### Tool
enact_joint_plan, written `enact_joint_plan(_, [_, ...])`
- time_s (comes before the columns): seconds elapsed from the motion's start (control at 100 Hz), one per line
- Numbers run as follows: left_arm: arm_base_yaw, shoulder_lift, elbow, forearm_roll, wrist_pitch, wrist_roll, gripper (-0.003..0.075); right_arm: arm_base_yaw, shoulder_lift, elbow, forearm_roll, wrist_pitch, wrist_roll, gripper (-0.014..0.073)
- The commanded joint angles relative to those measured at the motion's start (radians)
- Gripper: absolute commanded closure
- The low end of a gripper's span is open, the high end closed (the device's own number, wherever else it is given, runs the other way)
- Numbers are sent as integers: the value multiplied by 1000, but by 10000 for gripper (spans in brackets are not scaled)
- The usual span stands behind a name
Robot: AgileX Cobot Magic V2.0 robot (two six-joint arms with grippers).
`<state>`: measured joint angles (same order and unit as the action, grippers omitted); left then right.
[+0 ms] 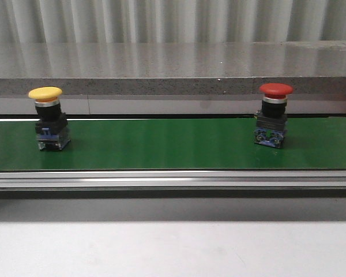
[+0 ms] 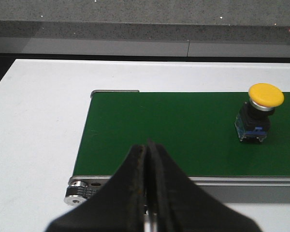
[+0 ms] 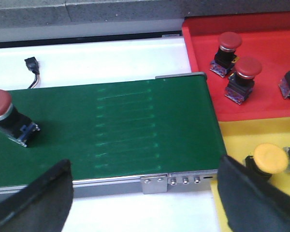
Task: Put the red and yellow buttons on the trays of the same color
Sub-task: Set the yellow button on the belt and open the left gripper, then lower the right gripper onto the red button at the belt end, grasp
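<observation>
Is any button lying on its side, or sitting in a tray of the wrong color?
Nothing stands out. The yellow button and red button stand upright on the green belt. Red ones sit in the red tray, a yellow one in the yellow tray.

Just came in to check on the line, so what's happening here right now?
Nothing is being held yet. A yellow button and a red button stand upright on the green belt. The left gripper is shut and empty; the right gripper is open above the belt's end. The red tray and yellow tray already hold sorted buttons.
</observation>
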<state>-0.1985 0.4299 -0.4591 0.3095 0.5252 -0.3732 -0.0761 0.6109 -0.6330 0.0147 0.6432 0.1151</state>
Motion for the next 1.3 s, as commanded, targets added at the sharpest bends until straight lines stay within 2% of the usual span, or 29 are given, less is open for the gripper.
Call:
enact_joint_plan(0.0, [-9,2,-29,12,-82,-1,740,2,20,-32,30,-57,-12,-36])
enact_joint_plan(0.21, [-9,2,-29,12,-82,-1,740,61,150,-73,69,-31,-99,-36])
enact_joint_plan(0.51, [-9,2,-29,12,-82,-1,740,199,412,-143,69,-53,-120,-36])
enact_joint_plan(0.9, [-9,2,-29,12,-82,-1,740,209,676,-269,69,-94,-132,-36])
enact_joint_plan(1.07, [-9,2,-29,12,-82,-1,740,209,736,-292,69,-168,-140,-32])
enact_joint_plan(1.19, [-9,2,-29,12,-82,-1,740,209,777,-292,68,-234,-144,26])
enact_joint_plan(1.29, [-9,2,-29,12,-82,-1,740,209,804,-296,64,-249,-144,172])
